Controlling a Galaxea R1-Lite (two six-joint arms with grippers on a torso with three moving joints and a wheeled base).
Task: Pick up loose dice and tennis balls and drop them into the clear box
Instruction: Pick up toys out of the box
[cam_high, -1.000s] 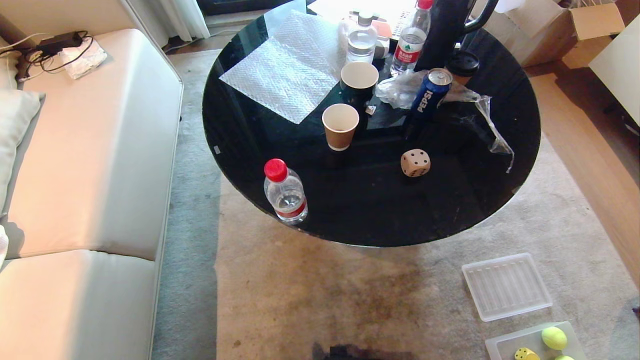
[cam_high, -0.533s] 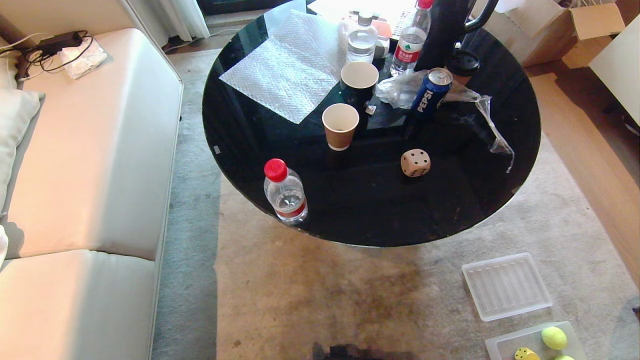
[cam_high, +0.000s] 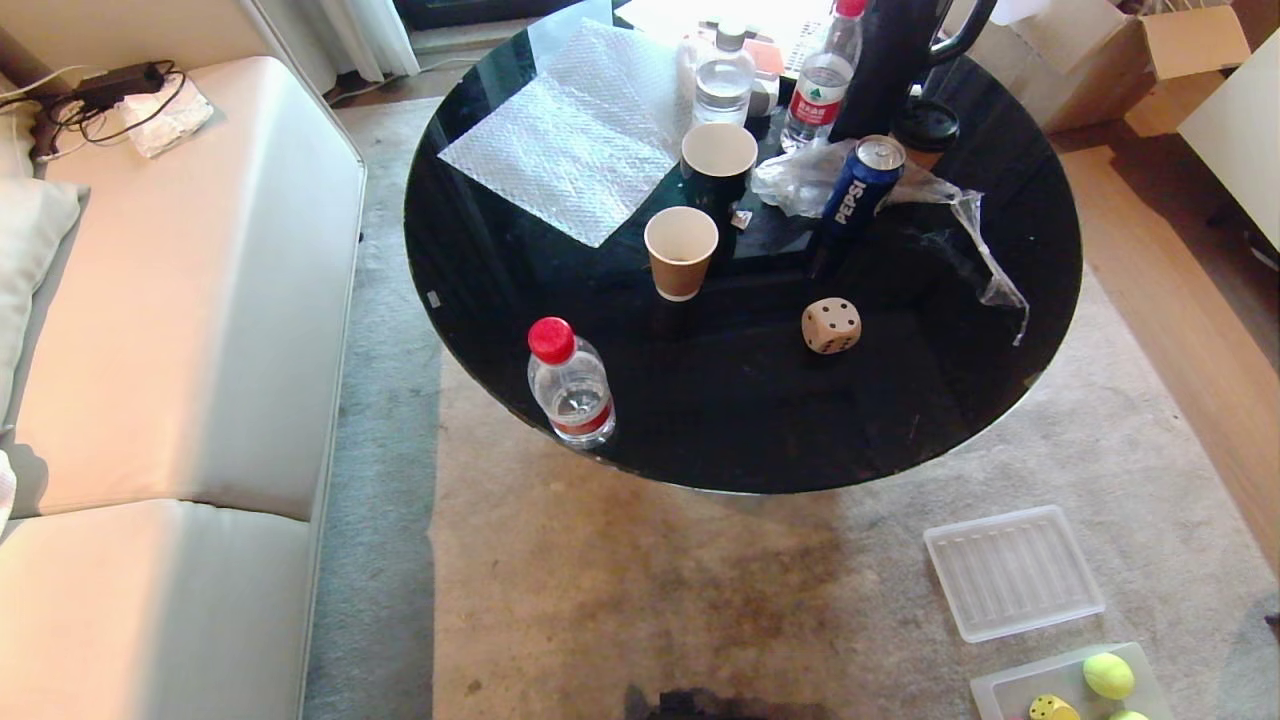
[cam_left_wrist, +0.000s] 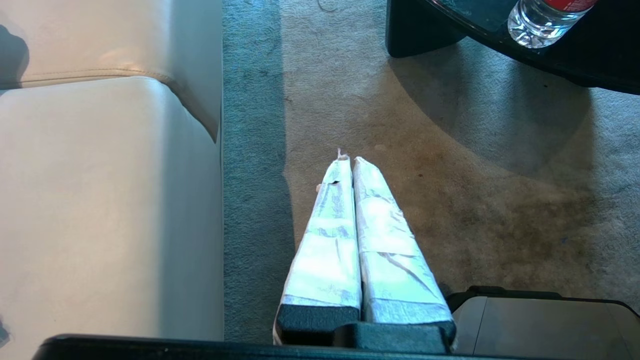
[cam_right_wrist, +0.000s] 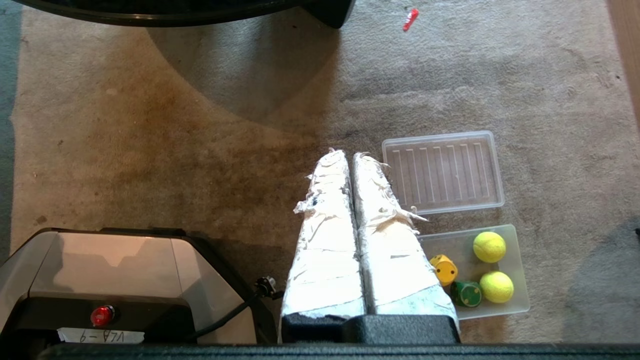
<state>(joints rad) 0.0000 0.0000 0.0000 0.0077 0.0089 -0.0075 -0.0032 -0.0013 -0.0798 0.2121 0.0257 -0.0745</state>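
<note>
The clear box (cam_right_wrist: 520, 305) holds two tennis balls (cam_right_wrist: 489, 246), one yellow die (cam_right_wrist: 443, 269) and one green die (cam_right_wrist: 466, 294). One beige die (cam_high: 830, 325) sits at the round table (cam_high: 980, 380)'s four o'clock. Left gripper (cam_left_wrist: 348, 159) and right gripper (cam_right_wrist: 348, 153) are both closed, empty.

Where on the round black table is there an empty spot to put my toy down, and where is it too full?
The near part of the table is bare, between the red-capped bottle and the beige die. The table's back is crowded: paper cups, Pepsi can, bottles and plastic wrap, with bubble wrap covering the far left.
</note>
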